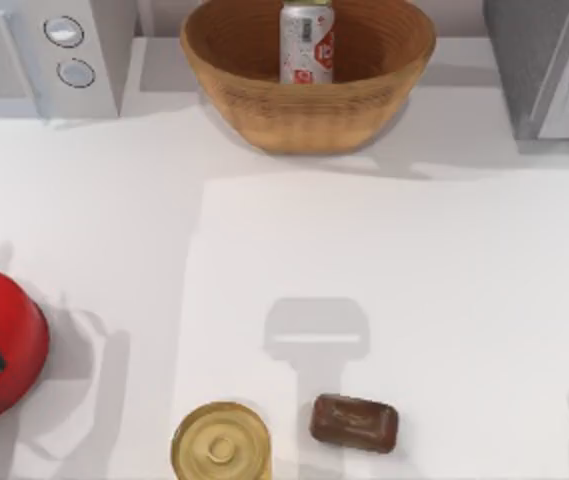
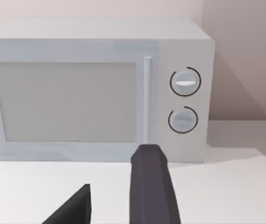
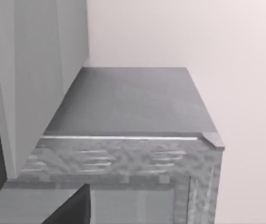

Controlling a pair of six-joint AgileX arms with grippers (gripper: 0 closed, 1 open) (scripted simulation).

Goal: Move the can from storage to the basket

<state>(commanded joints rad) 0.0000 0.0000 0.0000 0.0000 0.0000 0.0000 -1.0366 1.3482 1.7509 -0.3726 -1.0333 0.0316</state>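
Note:
The silver can with red label marks stands upright inside the tan woven basket at the back middle of the table. No gripper is on the can or near it. My left gripper is open, nothing between its dark fingers, and it faces the front of the white microwave. A dark part of my right gripper shows in front of a grey cabinet.
The microwave stands at the back left and the grey cabinet at the back right. A red round object sits at the left edge. A gold-yellow tin and a brown block lie near the front.

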